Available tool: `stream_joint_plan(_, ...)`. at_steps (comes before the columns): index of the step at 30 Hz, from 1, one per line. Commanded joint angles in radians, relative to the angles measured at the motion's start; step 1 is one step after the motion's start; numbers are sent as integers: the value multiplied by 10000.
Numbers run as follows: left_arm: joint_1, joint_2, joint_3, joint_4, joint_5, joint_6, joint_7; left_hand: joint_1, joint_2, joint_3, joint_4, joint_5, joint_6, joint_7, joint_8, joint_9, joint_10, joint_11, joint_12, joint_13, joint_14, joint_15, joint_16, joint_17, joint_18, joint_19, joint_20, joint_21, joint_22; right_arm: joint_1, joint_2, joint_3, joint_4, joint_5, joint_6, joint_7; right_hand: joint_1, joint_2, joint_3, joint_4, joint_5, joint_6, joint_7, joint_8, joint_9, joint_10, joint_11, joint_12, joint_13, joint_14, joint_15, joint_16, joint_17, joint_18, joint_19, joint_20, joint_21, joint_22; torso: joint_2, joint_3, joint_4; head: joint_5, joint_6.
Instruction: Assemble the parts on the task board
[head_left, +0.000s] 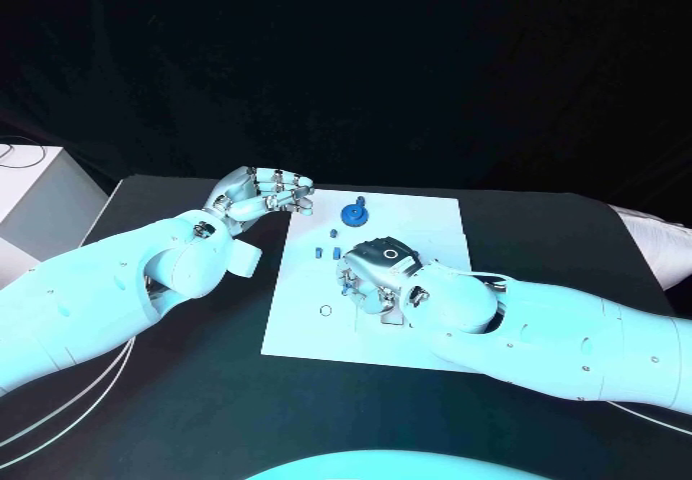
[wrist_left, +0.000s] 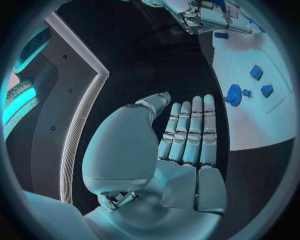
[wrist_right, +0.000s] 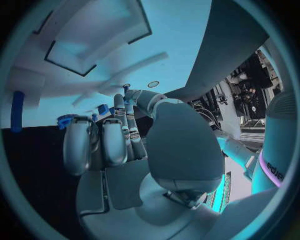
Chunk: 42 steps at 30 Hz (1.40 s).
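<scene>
The white task board (head_left: 418, 230) lies in the middle of the black table. A round blue part (head_left: 355, 213) sits near its far edge, with small blue parts (head_left: 323, 252) a little nearer. My right hand (head_left: 378, 275) hangs low over the board's middle, palm down. In the right wrist view some fingers (wrist_right: 103, 142) curl in while others meet the thumb at a small blue part above the board; whether it pinches one is hidden. My left hand (head_left: 263, 192) hovers off the board's far left corner. Its fingers (wrist_left: 190, 130) are partly curled and hold nothing; the round part (wrist_left: 234, 95) lies beyond them.
A white box (head_left: 36, 200) stands at the table's left edge and a pale object (head_left: 656, 240) at its right edge. Thin cables (head_left: 58, 405) run along the near left. A small ringed hole (head_left: 325, 310) shows on the board's left side.
</scene>
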<state>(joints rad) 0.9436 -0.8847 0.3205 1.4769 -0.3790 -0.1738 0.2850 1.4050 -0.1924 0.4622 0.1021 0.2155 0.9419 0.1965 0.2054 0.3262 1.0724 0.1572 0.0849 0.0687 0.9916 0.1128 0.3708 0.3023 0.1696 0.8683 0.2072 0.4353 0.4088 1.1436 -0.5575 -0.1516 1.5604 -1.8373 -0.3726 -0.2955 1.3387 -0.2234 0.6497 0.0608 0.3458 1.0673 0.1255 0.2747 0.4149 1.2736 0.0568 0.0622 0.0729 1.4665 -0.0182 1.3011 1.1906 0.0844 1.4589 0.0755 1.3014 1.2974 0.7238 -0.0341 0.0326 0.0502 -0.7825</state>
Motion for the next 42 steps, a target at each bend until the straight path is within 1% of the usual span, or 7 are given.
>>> stream_joint_plan(1,-2,15,9,29,46,62,77,-96,-31,-55,10,-20,-2,57,-66,-12,-93,7,-46,15,-83,17,-59,17,49,-24,42,-63,-8,-22,16,-1,-13,-247,145,-44,23,71,-26,-41,-68,87,-3,30,17,58,28,22,4,420,-60,59,6,-198,123,-15,23,8,-4,-3,-2,12,-30)
stream_joint_plan(25,-2,0,9,45,39,83,50,-90,-30,-63,17,-20,-10,65,-80,-19,-107,13,-56,15,-96,23,-78,31,53,-22,51,-89,-25,-186,209,-13,-369,-164,205,26,-2,53,-42,-54,-87,70,-5,38,41,51,28,16,0,411,-61,48,-38,-190,108,-14,-3,-14,-7,-4,-5,52,-81)
stream_joint_plan(30,-2,6,9,37,39,90,43,-86,-23,-68,24,-19,-11,71,-90,-24,-116,18,-61,16,-107,28,-95,42,56,-20,60,-111,-40,-196,219,-21,-411,-50,198,235,-124,-81,-55,-52,-177,-175,94,-90,35,-223,124,-19,-50,383,13,56,-104,-182,65,31,-55,-45,-7,-6,-7,62,-87)
stream_joint_plan(35,-2,6,9,28,39,85,38,-86,-22,-68,25,-19,-11,72,-90,-25,-117,19,-62,16,-108,29,-97,44,57,-19,60,-113,-41,-199,178,-32,-373,64,261,384,-429,-408,-203,69,-391,-363,184,-248,-6,-583,234,-12,-68,348,114,77,-184,-142,-35,126,-238,-195,-8,-10,-11,55,-106)
stream_joint_plan(37,-2,5,9,24,39,82,38,-86,-22,-68,25,-19,-11,72,-90,-25,-117,19,-62,16,-108,29,-97,44,57,-19,60,-113,-41,-200,161,-37,-354,87,255,409,-546,-531,-349,144,-633,-487,227,-356,-47,-740,277,-9,-65,327,151,81,-228,-116,-88,168,-352,-291,-12,-7,-19,60,-110)
stream_joint_plan(40,-2,4,9,25,39,85,37,-86,-22,-68,25,-19,-11,72,-90,-25,-117,19,-62,16,-108,29,-97,44,57,-19,60,-113,-41,-200,141,-42,-349,104,232,397,-574,-589,-451,180,-728,-601,256,-461,-93,-903,312,-17,-67,306,181,76,-280,-81,-150,199,-501,-422,-15,-1,-13,54,-111)
stream_joint_plan(42,-2,4,9,25,39,87,35,-77,-13,-68,28,-20,-11,75,-96,-28,-124,22,-66,17,-117,32,-108,51,59,-18,65,-128,-51,-200,125,-44,-355,111,185,376,-559,-605,-625,201,-774,-815,300,-649,-175,-1185,352,-10,-65,260,231,24,-408,-20,-258,234,-768,-660,-17,0,-7,54,-108)
